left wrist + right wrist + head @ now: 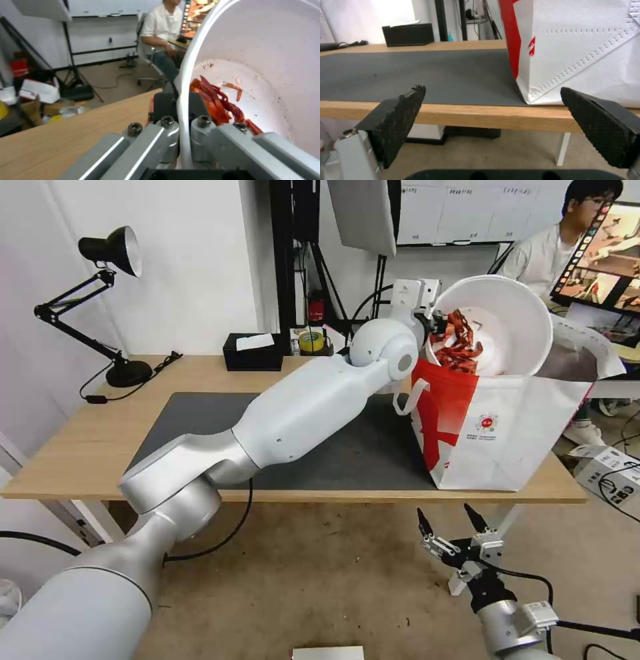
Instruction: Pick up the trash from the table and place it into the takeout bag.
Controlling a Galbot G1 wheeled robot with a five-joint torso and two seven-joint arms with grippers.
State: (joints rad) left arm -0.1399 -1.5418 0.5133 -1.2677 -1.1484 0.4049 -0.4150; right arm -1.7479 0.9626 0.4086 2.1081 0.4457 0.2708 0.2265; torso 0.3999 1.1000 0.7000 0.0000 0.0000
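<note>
The bowl (497, 323) of shells (460, 343) is tilting above the bag (507, 427) on the table (67, 460); my left gripper (433, 321) is pinching its rim. My right gripper (453, 527) is hanging wide open, empty, below the table edge.

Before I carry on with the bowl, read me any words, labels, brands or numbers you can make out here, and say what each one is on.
No text here can be read.
Small round red logo on the large boxy white takeout bag with red side panel: the print beneath it is too small to read.
Red mark on the bag's side, right wrist view: partial, unreadable.
Small white cardboard box on the floor: dark print, too blurred.
Screen behind the table: images, no legible words.
</note>
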